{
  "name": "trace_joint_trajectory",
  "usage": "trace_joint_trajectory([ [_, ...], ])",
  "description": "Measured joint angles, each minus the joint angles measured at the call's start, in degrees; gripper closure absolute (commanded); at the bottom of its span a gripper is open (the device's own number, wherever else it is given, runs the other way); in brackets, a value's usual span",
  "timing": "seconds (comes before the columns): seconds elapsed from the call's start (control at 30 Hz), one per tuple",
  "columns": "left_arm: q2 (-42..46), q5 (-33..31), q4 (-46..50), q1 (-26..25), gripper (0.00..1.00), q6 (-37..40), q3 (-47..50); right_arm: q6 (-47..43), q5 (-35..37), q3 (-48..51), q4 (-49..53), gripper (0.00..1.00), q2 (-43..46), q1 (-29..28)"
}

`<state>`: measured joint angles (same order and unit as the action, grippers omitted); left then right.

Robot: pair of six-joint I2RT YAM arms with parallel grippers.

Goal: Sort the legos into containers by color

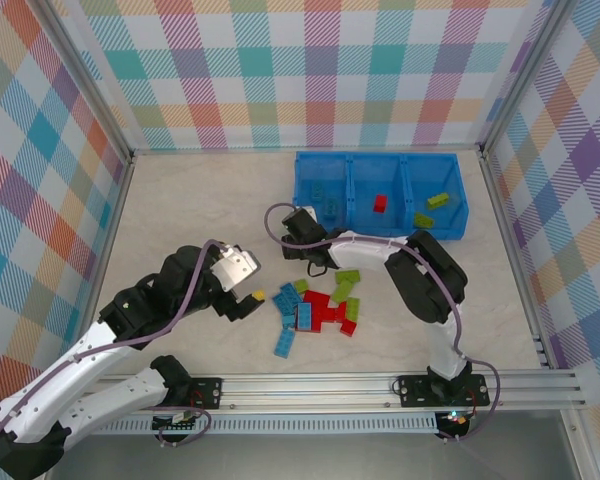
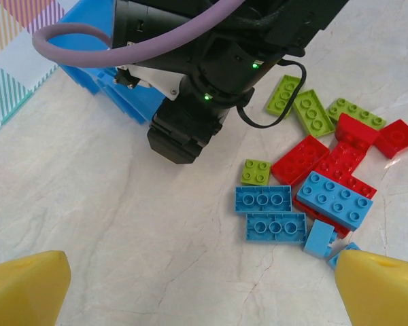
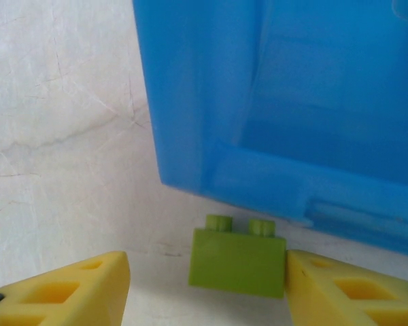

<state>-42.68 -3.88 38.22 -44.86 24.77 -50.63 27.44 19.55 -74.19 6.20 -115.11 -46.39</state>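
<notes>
Flanking a lime lego (image 3: pixel 236 261) beside the containers (image 3: pixel 272 102), the right end effector (image 3: pixel 207 275) stands open; the left end effector (image 2: pixel 204 288) is open and empty.

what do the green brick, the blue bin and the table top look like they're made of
Lime green brick: hard moulded plastic, smooth and semi-matt, with crisp edges and round studs.
Blue bin: also plastic by its look, glossier, with a soft sheen on its walls.
Table top: pale, smooth, with marble-like veining; stone or printed laminate, cannot tell which.
</notes>
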Motion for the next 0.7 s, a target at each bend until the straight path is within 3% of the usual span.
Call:
trace_joint_trajectory([
  [0.17, 0.0, 2.3, 0.8, 0.0, 0.0, 2.0, 0.5, 0.2, 0.1, -0.2, -0.3, 0.51, -1.4, 0.3],
  [0.4, 0.0, 6.8, 1.0, 0.0, 0.0, 4.9, 0.8, 0.0, 0.6, -0.2, -0.7, 0.71, -1.8, 0.6],
  [0.57, 1.7, 12.6, 1.3, 0.0, 0.0, 8.5, 2.1, -0.4, -0.5, 3.6, -1.7, 0.74, 1.3, 0.7],
  [0.7, 4.0, 16.5, 1.3, 0.0, 0.0, 10.5, 3.8, -1.1, -2.5, 11.1, -2.4, 0.74, 10.9, 0.7],
])
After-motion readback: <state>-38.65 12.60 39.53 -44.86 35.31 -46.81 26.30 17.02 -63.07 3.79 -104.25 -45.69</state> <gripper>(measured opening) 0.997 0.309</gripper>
